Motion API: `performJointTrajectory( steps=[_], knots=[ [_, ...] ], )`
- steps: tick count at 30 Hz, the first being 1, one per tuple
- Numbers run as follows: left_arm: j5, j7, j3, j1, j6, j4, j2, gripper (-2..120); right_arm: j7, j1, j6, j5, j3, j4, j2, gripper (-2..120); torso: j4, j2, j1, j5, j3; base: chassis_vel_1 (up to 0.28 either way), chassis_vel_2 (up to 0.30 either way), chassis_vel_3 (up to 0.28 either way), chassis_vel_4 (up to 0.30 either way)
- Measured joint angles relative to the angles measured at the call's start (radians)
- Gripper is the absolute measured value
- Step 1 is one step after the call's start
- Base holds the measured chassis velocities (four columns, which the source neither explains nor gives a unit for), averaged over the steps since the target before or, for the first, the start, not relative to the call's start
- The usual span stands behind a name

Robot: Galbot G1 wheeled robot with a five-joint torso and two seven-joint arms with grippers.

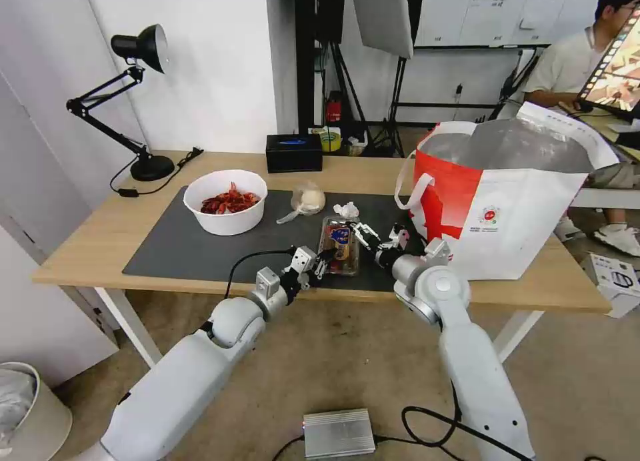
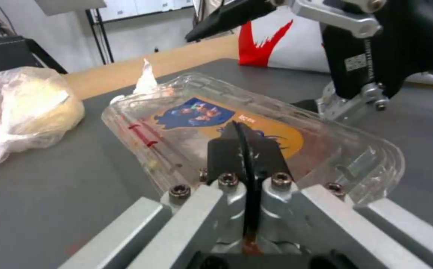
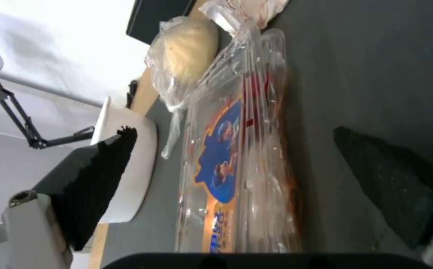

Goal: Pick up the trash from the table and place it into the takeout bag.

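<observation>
Clamshell tray [image 1: 340, 245] lies between left end effector [image 1: 323, 261] and right end effector [image 1: 365, 235]

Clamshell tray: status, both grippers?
Left gripper shut, against clamshell tray. Right gripper open, straddling tray's other side. Tray flat on mat. Nothing blocking takeout bag.

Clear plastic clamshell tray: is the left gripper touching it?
Touching. In the left wrist view, the left gripper, closed, presses its black fingertips on the lid of the clear plastic clamshell tray.

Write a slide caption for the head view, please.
Both grippers, left and right, flank the clamshell tray on the mat beside the takeout bag.
</observation>
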Motion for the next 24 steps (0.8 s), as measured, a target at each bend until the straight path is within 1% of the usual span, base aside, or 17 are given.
performJointTrajectory(
  steps=[10, 12, 13, 15, 16, 17, 19, 20, 22, 23, 24],
  knots=[
    [-0.005, 0.001, -0.012, 0.013, 0.0, -0.007, -0.005, 0, 0.008, 0.011, 0.003, -0.023, -0.013, -0.015, 0.019, 100, -0.0001, 0.0, 0.0, 0.0, 0.0, 0.0, 0.0, 0.0, 0.0],
    [-0.005, 0.001, -0.012, 0.014, 0.0, -0.007, -0.008, 0, 0.009, 0.014, 0.002, -0.027, -0.015, -0.022, 0.021, 92, -0.0002, 0.0, 0.0, 0.0002, 0.0, 0.0, 0.0, 0.0, 0.0],
    [-0.005, 0.001, -0.012, 0.014, 0.0, -0.007, -0.008, 0, 0.009, 0.014, 0.002, -0.027, -0.015, -0.022, 0.021, 92, -0.0002, 0.0, 0.0, 0.0002, 0.0, 0.0, 0.0, 0.0, 0.0],
    [-0.005, 0.001, -0.012, 0.016, 0.0, -0.007, -0.009, 0, 0.01, 0.017, 0.0, -0.032, -0.018, -0.027, 0.025, 82, 0.0, 0.0, 0.0, 0.0003, 0.0, 0.0, 0.0, 0.0, 0.0],
    [-0.005, 0.001, -0.012, 0.016, 0.0, -0.007, -0.009, 0, 0.01, 0.017, 0.0, -0.032, -0.018, -0.027, 0.025, 82, 0.0, 0.0, 0.0, 0.0003, 0.0, 0.0, 0.0, 0.0, 0.0],
    [-0.005, 0.001, -0.013, 0.018, 0.0, -0.007, -0.009, 0, 0.01, 0.017, -0.001, -0.034, -0.019, -0.029, 0.027, 79, 0.0002, 0.0, 0.0, 0.0003, 0.0, 0.0, 0.0, 0.0, 0.0],
    [-0.005, 0.001, -0.015, 0.024, -0.001, -0.008, -0.009, 0, 0.012, 0.018, -0.003, -0.044, -0.022, -0.033, 0.032, 68, 0.0004, 0.0, 0.0, 0.0004, 0.0, 0.0, 0.0, 0.0, 0.0],
    [-0.005, 0.001, -0.015, 0.024, -0.001, -0.008, -0.009, 0, 0.012, 0.018, -0.003, -0.044, -0.022, -0.033, 0.032, 68, 0.0004, 0.0, 0.0, 0.0004, 0.0, 0.0, 0.0, 0.0, 0.0],
    [-0.005, 0.0, -0.017, 0.026, -0.002, -0.011, -0.009, 0, 0.012, 0.018, -0.004, -0.051, -0.023, -0.037, 0.033, 56, 0.0003, 0.0, 0.0, 0.0003, 0.0, 0.0, 0.0, 0.0, 0.0],
    [-0.005, 0.0, -0.017, 0.026, -0.002, -0.011, -0.009, 0, 0.012, 0.018, -0.004, -0.051, -0.023, -0.037, 0.033, 56, 0.0003, 0.0, 0.0, 0.0003, 0.0, 0.0, 0.0, 0.0, 0.0],
    [-0.006, 0.0, -0.02, 0.027, -0.004, -0.013, -0.009, 0, 0.012, 0.017, -0.004, -0.054, -0.023, -0.038, 0.034, 52, 0.0003, 0.0, 0.0, 0.0003, 0.0, 0.0, 0.0, 0.0, 0.0]
  ],
)
